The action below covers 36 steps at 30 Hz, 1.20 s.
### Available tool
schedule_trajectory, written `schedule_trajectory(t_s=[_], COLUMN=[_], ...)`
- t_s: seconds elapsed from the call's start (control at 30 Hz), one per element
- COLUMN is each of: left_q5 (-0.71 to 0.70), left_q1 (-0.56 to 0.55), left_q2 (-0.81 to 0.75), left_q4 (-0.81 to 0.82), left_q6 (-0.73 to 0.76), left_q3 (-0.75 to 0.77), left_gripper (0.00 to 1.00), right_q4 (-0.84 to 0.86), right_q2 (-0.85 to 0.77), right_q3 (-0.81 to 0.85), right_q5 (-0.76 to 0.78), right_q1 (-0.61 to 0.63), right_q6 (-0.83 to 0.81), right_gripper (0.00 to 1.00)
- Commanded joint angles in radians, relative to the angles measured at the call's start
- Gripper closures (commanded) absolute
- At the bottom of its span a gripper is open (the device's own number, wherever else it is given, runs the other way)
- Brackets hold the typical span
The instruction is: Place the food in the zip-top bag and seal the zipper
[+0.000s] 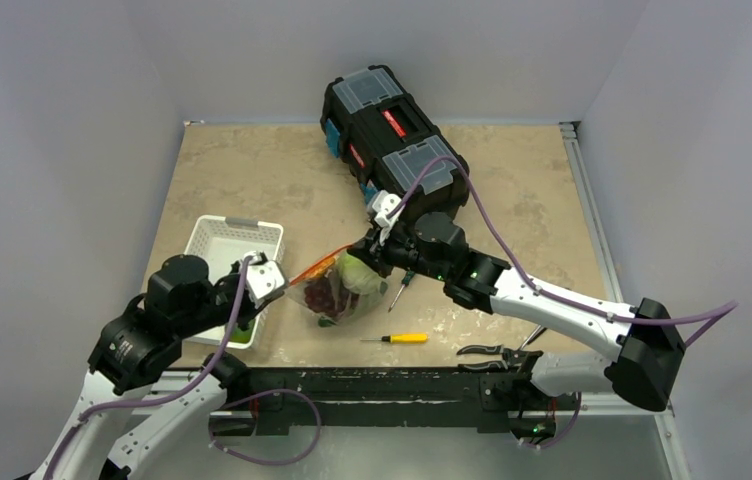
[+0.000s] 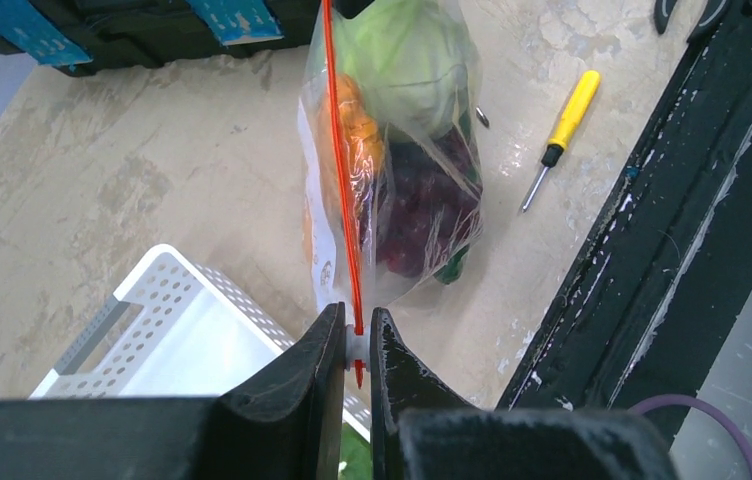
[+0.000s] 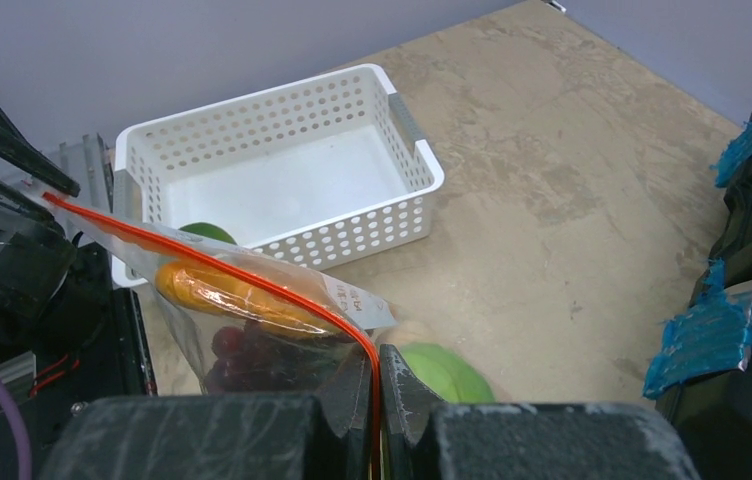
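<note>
Now the zipper (image 2: 340, 170) is held stretched in a straight line between both grippers: the left gripper (image 2: 355, 335) is closed to a sliver on the white-tab end, and the right gripper (image 3: 377, 372) is pinched shut on the strip's other end. The zip-top bag (image 2: 422, 190) sags below the fingers, loaded with cabbage (image 2: 407, 60), carrot (image 2: 357, 130) and grapes (image 2: 422, 215). Whether the strip is pressed shut along its length cannot be told. A slip is judged the likeliest fault: only a thin edge is gripped at each end, and a harder tug could free it. A green round fruit (image 3: 202, 232) is seen in the white basket (image 3: 252, 105), so sealing now would leave it out. The basket rim lies just beneath the left fingers, the black toolbox (image 1: 392, 130) close behind the right; open tabletop is left beyond the bag, toward the yellow screwdriver (image 2: 570, 115).
</note>
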Motion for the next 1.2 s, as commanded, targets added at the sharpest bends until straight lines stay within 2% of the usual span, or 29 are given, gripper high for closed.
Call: schedule_trajectory(t_s=[0.0,0.03,0.07,0.1,0.13,0.23,0.37,0.4,0.53,0.77,0.93,1.0,1.17], left_q5=[-0.066,-0.081,-0.091,-0.092,-0.085,-0.07,-0.233,-0.262,-0.261,-0.23,-0.226,-0.233,-0.247], left_q1=[0.0,0.001,0.001,0.0,0.0,0.001,0.0,0.0,0.0,0.0,0.0,0.001,0.001], left_q2=[-0.019,-0.024,-0.028,-0.031,-0.033,-0.045,-0.093,-0.105,-0.15,-0.174,-0.198,-0.21,-0.228], left_q4=[-0.087,-0.077,-0.068,-0.064,-0.062,-0.036,0.046,0.06,0.088,0.084,0.068,0.061,0.061], left_q6=[-0.04,-0.055,-0.069,-0.081,-0.091,-0.115,-0.184,-0.198,-0.212,-0.268,-0.29,-0.294,-0.297], left_q3=[0.042,0.039,0.038,0.039,0.044,0.061,0.076,0.082,0.093,0.085,0.079,0.075,0.065], left_gripper=[1.0,0.95,0.85,0.67,0.61,0.51,0.28,0.26,0.21,0.2,0.2,0.2,0.19], right_q4=[0.09,0.076,0.053,0.032,0.016,0.021,-0.007,-0.028,-0.04,-0.156,-0.227,-0.267,-0.243], right_q2=[-0.002,0.006,0.017,0.029,0.041,0.069,0.135,0.156,0.217,0.444,0.548,0.573,0.562], right_q3=[0.034,0.045,0.061,0.081,0.097,0.116,0.168,0.19,0.245,0.446,0.558,0.589,0.581], right_q5=[0.071,0.065,0.066,0.05,0.041,0.021,0.066,0.085,0.134,0.341,0.509,0.567,0.52], right_q1=[-0.025,-0.025,-0.025,-0.024,-0.024,-0.024,-0.024,-0.024,-0.024,-0.024,-0.024,-0.024,-0.02], right_q6=[-0.027,-0.043,-0.072,-0.077,-0.07,-0.043,0.024,0.032,0.064,0.086,0.073,0.075,0.046], right_gripper=[1.0,1.0,1.0,1.0,1.0,1.0,1.0,1.0,1.0,1.0,1.0,0.92,0.56])
